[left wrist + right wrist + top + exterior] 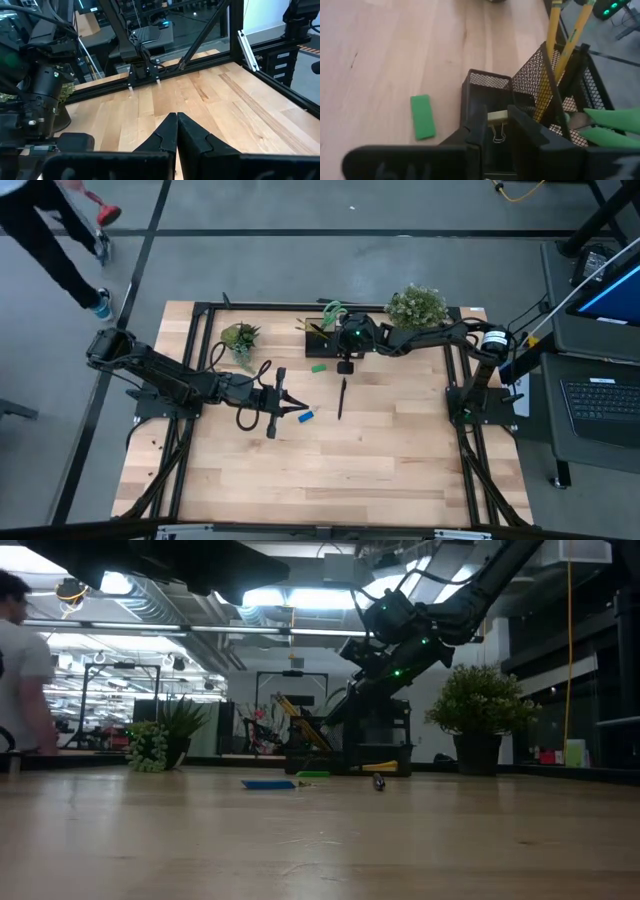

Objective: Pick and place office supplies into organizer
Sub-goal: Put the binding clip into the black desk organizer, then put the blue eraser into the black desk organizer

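The right wrist view showed us the right gripper (494,131) clamped on a binder clip (497,119) over the organizer (485,82), apparently its tray, so releasing came next, while our left gripper (287,406) waited closed near the blue eraser (307,417).

Floor around the rig: grey smooth concrete floor (330,265), marked with a dark straight floor line (400,233). Work surface: light wooden plank tabletop (330,470) in a black metal frame (195,360). Beside the table stands a dark side desk (600,380) carrying a black laptop keyboard (603,402). Overhead in the low view: bright ceiling light panels (290,598) and silver round ductwork (170,602). A person in dark trousers (40,240) walks at the far corner.
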